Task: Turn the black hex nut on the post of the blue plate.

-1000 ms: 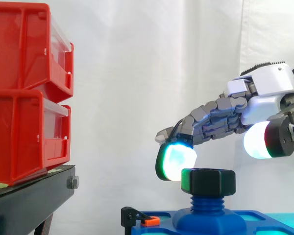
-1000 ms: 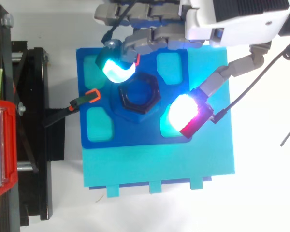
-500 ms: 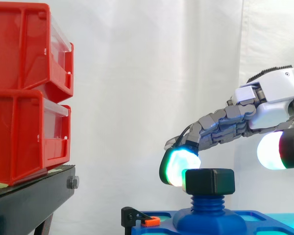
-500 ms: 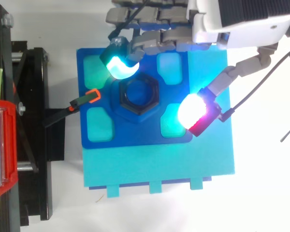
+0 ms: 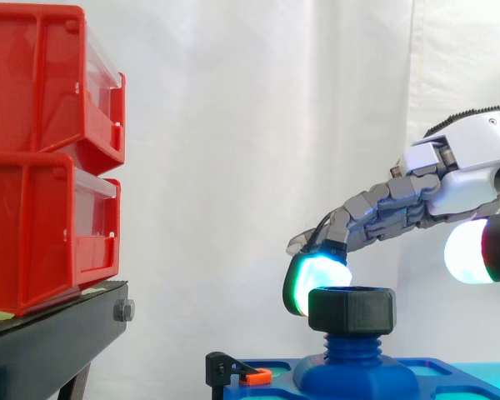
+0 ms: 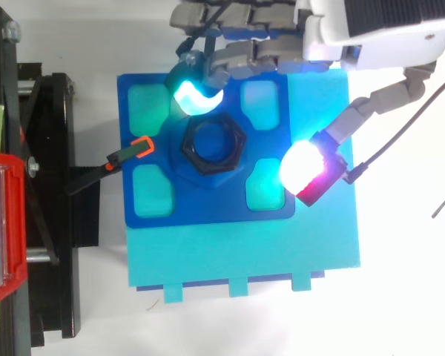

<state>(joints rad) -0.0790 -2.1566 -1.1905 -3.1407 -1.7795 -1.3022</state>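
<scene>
Black nut (image 5: 351,310) is seated on the post (image 5: 350,343) at the centre of the blue plate (image 6: 208,211). The hand (image 6: 371,26) reaches over the nut with its fingers spread, gripping nothing. One cyan fingertip (image 5: 311,283) sits just beside the nut's edge; whether it touches cannot be told. The thumb pad (image 6: 302,166) stands clear on the nut's opposite side. An orange clip (image 6: 141,146) lies near the nut. Red bins (image 5: 42,158) stand well apart from it.

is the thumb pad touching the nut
No, the thumb pad sits apart from the black hex nut, blue plate showing between.
</scene>
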